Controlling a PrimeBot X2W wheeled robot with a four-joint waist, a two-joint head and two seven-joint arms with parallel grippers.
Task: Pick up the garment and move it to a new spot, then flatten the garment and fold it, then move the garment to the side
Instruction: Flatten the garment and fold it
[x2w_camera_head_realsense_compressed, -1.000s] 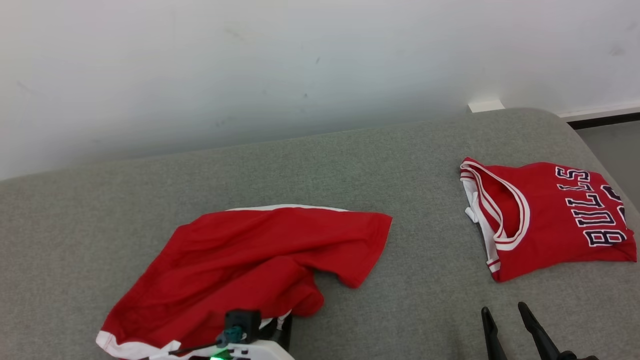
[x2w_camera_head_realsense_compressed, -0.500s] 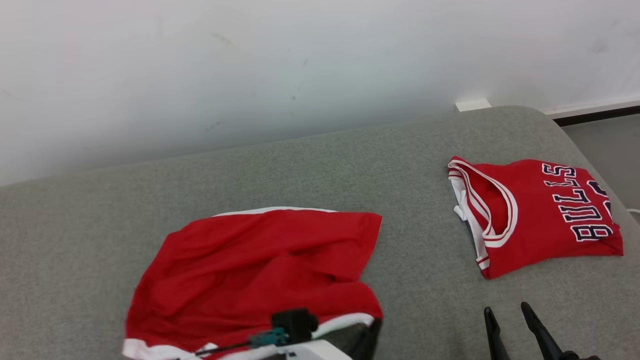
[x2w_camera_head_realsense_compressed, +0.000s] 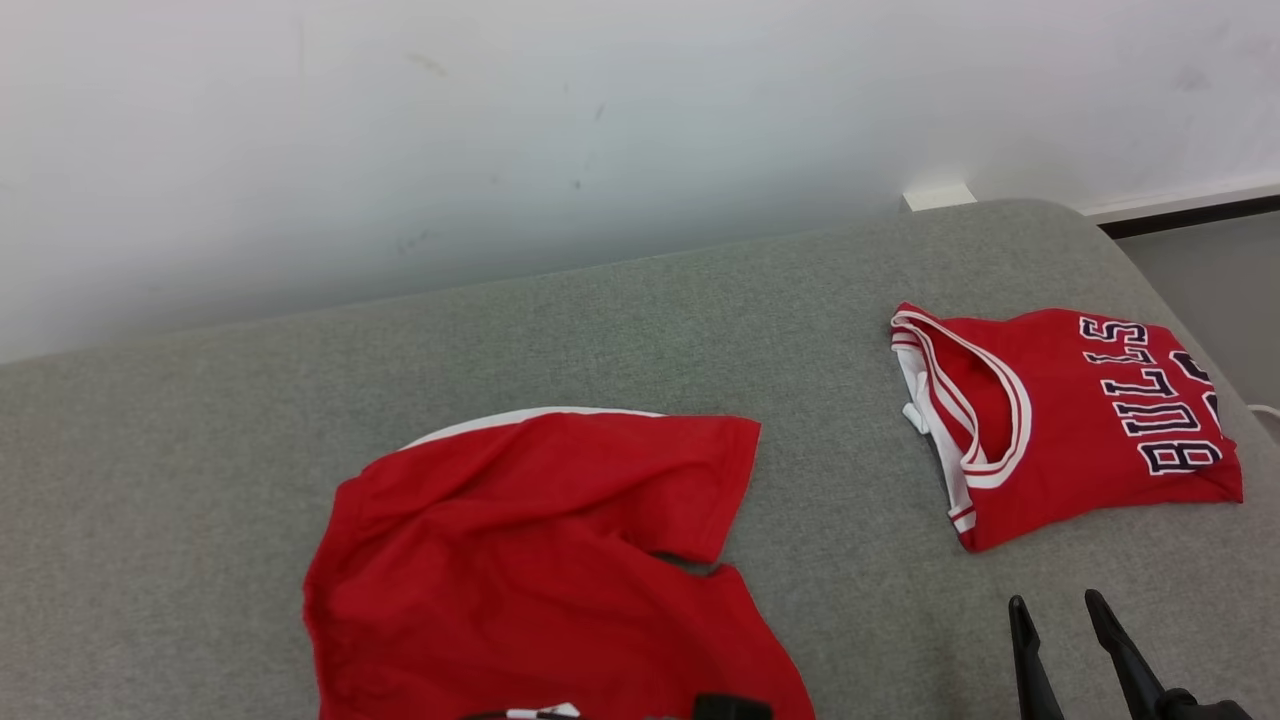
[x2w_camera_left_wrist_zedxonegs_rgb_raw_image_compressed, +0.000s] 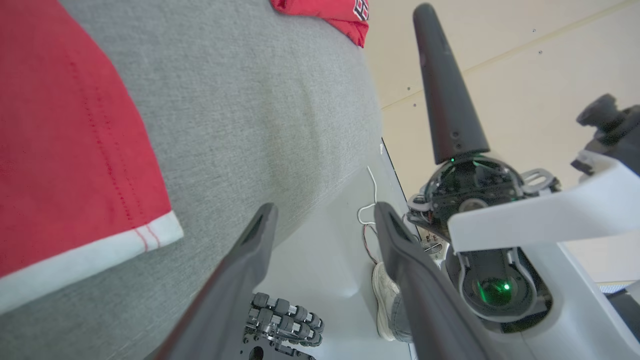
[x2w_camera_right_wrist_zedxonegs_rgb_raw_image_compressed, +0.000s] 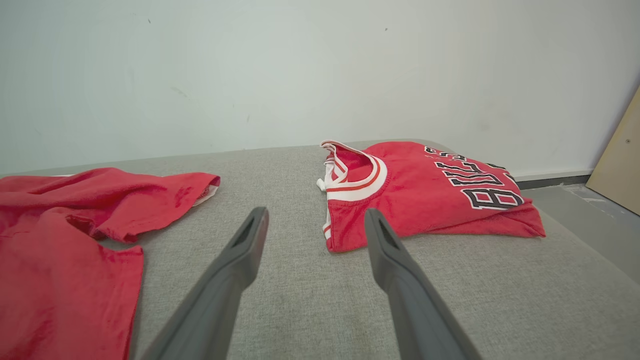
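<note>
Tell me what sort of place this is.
Likely an indoor test room rather than a lived-in home: a bare white wall, a grey upholstered pad against it, and a red garment and a jersey laid out on it.

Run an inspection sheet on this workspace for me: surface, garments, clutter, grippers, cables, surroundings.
Surface: grey upholstered cushion.
Job's things: red garment with white hem, rumpled, one part folded over itself; folded Bulls jersey lies apart from it, to the right.
Clutter: nothing seen.
Grippers: left gripper open, holding nothing, beside the garment's hem; right gripper open, holding nothing, over bare cushion in front of the jersey.
Cables: thin white cable on the floor by the cushion's edge.
Surroundings: white wall behind; a person's shoe on the floor; beige board at the right.
</note>
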